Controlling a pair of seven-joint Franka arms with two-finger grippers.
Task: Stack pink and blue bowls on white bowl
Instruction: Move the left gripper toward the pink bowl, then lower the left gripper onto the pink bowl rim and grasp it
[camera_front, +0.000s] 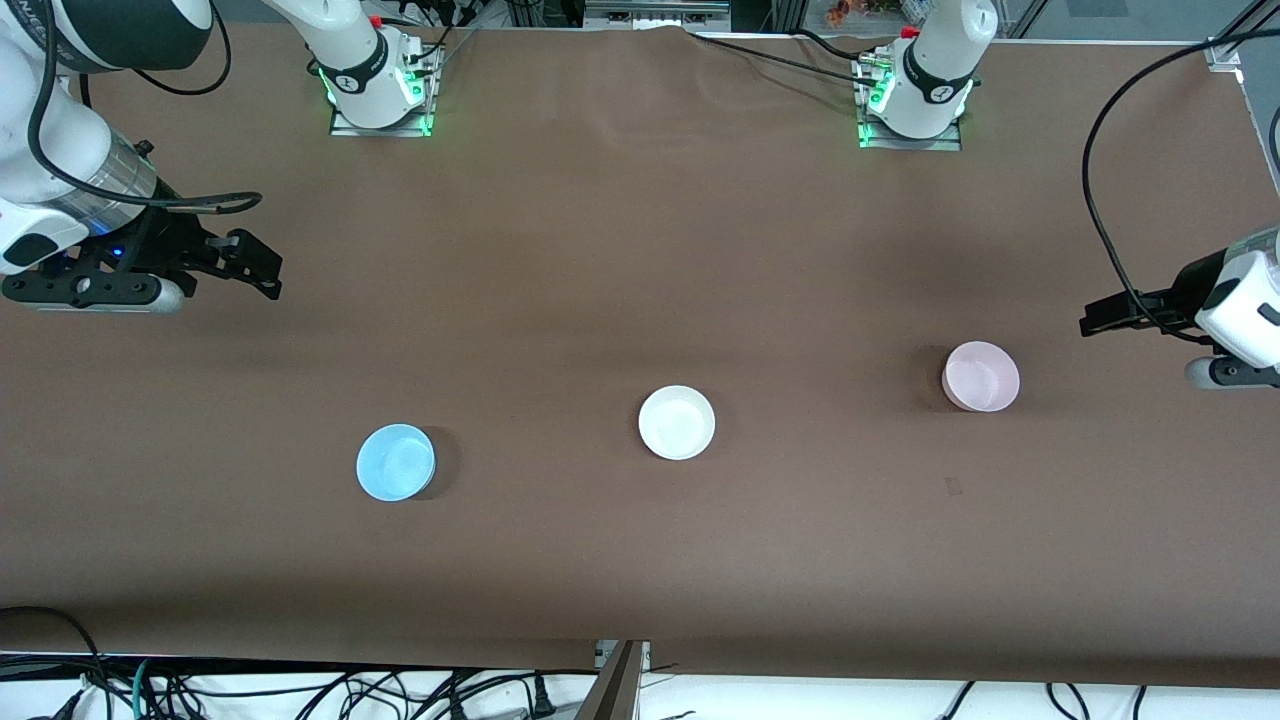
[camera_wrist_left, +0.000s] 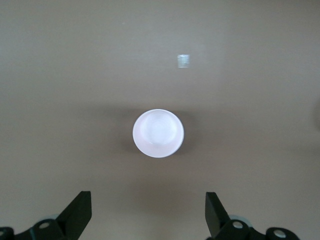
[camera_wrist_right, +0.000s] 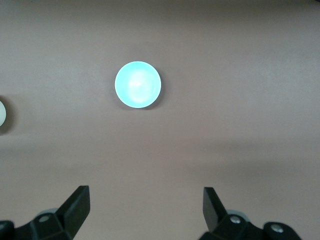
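The white bowl (camera_front: 677, 422) sits upright in the middle of the brown table. The blue bowl (camera_front: 395, 461) sits toward the right arm's end, a little nearer the front camera. The pink bowl (camera_front: 981, 376) sits toward the left arm's end. My left gripper (camera_front: 1095, 322) is open and empty, up over the table's end beside the pink bowl (camera_wrist_left: 158, 133); its jaws (camera_wrist_left: 148, 200) stand wide apart. My right gripper (camera_front: 255, 265) is open and empty, up over the other end; the blue bowl (camera_wrist_right: 138, 84) shows off its jaws (camera_wrist_right: 146, 195). The white bowl's edge (camera_wrist_right: 2, 116) shows there too.
Both arm bases (camera_front: 375, 85) (camera_front: 915, 95) stand along the table's back edge. A small pale mark (camera_front: 953, 486) lies on the table nearer the front camera than the pink bowl. Cables hang below the front edge (camera_front: 620, 655).
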